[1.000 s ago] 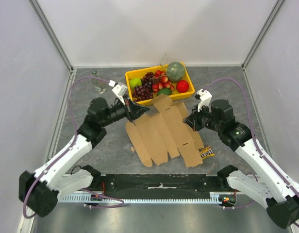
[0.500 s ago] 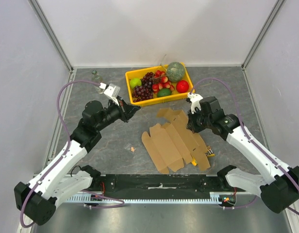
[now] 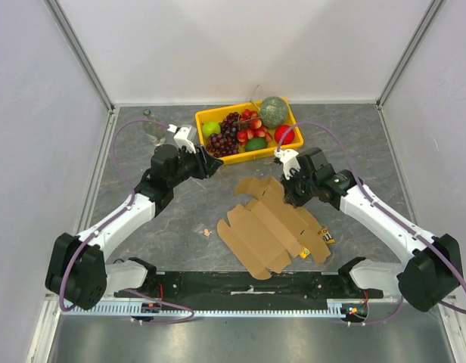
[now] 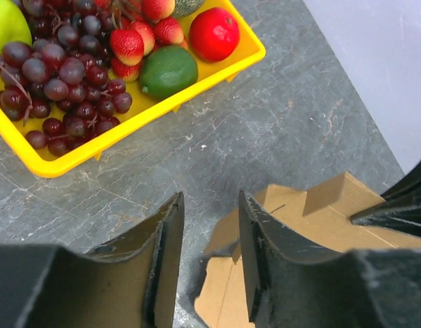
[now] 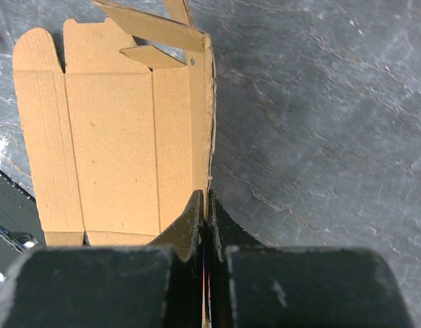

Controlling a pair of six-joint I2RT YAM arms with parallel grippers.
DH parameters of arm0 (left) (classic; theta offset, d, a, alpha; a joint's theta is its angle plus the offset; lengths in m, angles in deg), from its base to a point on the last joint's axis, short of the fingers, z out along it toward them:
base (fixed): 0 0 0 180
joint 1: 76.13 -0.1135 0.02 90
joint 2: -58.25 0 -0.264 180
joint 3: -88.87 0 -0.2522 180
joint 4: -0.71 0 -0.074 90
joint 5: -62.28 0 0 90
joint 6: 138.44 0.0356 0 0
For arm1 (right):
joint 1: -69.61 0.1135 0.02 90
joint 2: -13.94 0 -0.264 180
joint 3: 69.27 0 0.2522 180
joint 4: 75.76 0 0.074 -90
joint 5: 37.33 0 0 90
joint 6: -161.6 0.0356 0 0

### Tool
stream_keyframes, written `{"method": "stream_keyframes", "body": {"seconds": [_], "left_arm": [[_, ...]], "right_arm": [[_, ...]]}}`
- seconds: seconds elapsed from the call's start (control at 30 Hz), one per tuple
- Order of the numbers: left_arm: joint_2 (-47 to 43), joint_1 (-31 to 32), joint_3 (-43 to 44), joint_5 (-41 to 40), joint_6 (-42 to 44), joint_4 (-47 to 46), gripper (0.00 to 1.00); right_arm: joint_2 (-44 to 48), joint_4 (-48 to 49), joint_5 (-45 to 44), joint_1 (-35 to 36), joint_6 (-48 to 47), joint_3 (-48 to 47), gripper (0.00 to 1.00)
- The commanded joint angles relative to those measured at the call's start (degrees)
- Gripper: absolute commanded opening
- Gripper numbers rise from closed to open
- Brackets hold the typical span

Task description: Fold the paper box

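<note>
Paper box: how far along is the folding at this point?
Barely begun. The paper box lies as a mostly flat sheet, only a few far flaps tilted up. In hand: the right gripper pinches one edge; the left gripper is open, holding nothing. Left: all walls and closing.

Parted left gripper [image 4: 210,222] hangs between yellow tray [image 4: 132,128] and paper box [image 4: 320,220].

The box [image 3: 265,227] is plain brown, the tray [image 3: 244,156] yellow with dark purple grapes [image 4: 60,75], red strawberries [image 4: 128,45] and a green lime [image 4: 168,70], and the counter [image 3: 369,144] grey with pale marbled veins.
</note>
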State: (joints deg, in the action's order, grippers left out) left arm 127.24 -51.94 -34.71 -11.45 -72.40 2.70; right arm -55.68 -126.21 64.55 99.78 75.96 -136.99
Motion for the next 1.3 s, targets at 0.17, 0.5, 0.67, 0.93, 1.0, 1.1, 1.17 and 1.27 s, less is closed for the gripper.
{"method": "stream_keyframes", "body": {"seconds": [0.17, 0.5, 0.67, 0.93, 1.0, 1.1, 1.17, 1.27], "left_arm": [[6.1, -0.5, -4.6, -1.2, -0.6, -10.8, 0.47], [11.9, -0.9, -8.2, 1.9, 0.3, -15.7, 0.47], [15.2, -1.0, -8.6, 4.3, 1.3, -17.0, 0.46], [17.8, -1.2, -10.6, 7.2, 2.4, -19.8, 0.44], [18.5, -1.2, -10.7, 8.6, 2.9, -20.5, 0.43], [19.7, -1.3, -11.2, 11.4, 3.6, -22.0, 0.42], [20.1, -1.3, -11.5, 13.5, 4.2, -22.9, 0.41], [20.6, -1.3, -12.0, 16.1, 5.3, -24.2, 0.4]], "right_arm": [[-5.3, 3.1, -3.3, 7.0, -3.8, -6.2, 0.0], [-9.1, 4.6, -9.1, 10.9, -6.6, -7.5, 0.0], [-11.8, 5.8, -10.6, 12.3, -7.1, -8.4, 0.0], [-15.5, 6.6, -14.5, 13.6, -8.3, -9.7, 0.0], [-16.3, 6.7, -15.0, 13.6, -8.6, -9.8, 0.0], [-17.4, 7.0, -15.5, 13.7, -8.7, -9.8, 0.0], [-18.2, 7.2, -15.6, 13.7, -8.9, -9.8, 0.0], [-19.1, 7.4, -15.8, 13.8, -9.3, -9.9, 0.0]]}}
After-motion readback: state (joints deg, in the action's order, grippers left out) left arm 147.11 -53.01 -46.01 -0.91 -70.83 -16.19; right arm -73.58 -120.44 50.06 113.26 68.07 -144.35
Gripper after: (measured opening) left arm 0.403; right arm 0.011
